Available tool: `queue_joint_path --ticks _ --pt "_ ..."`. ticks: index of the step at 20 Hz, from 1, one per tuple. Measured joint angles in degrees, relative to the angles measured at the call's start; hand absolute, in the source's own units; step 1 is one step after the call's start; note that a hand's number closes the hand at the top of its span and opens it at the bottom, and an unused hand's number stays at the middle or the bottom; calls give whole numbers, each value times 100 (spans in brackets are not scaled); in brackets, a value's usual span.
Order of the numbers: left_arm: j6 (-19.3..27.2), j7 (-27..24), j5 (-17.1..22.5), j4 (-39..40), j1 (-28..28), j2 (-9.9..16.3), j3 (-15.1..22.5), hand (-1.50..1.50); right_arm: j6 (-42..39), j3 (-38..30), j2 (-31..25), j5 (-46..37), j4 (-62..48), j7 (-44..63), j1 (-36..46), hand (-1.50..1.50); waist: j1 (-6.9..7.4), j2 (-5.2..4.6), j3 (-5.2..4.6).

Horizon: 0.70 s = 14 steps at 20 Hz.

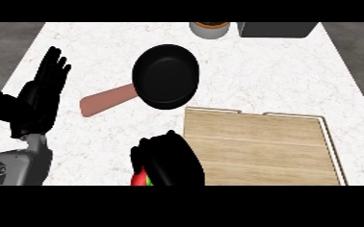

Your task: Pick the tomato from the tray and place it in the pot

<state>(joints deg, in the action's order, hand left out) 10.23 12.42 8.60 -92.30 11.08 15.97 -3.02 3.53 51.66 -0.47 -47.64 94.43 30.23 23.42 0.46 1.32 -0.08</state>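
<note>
The counter (284, 72) is a white marbled surface filling most of the head view. A wooden tray (263, 146) lies at the counter's near right corner, its light rim raised along the far and right edges; its boards show nothing resting on them.

A black pot (166, 77), shallow and round, sits at the counter's centre, nearly touching the tray's far left corner. Its reddish-brown handle (107, 101) extends toward the near left edge. The pot's interior appears dark and bare.

The left hand (41, 96) stands at the counter's left edge, fingers straight and pointing up, released and holding nothing. Its grey forearm (25, 166) enters from the near left corner.

The right hand (171, 161) is at the near edge, just beside the tray's left side and apart from the pot. Its fingers are curled closed around the tomato (140, 179), of which only a small red and green patch shows below the fingers.

A dark grey box (276, 29) stands at the far right edge. A round container (210, 29) with an orange top stands just to its left at the far edge.
</note>
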Motion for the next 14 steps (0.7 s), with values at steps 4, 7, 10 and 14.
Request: queue_joint_path --ticks 4,7,10,14 --pt "10 -42 -46 62 26 -64 68 0 842 118 29 -384 380 1166 515 150 60 -10 -7" --pt "10 -9 -59 97 140 -40 54 0 1295 171 37 -659 404 2070 1069 150 120 -33 -10" --pt "15 -29 -70 110 206 -86 86 0 1539 171 29 -820 259 2774 1710 150 176 -60 -11" --pt "-6 28 -96 54 229 -100 145 0 1680 -88 5 -579 -57 3110 2546 150 247 -94 -8"
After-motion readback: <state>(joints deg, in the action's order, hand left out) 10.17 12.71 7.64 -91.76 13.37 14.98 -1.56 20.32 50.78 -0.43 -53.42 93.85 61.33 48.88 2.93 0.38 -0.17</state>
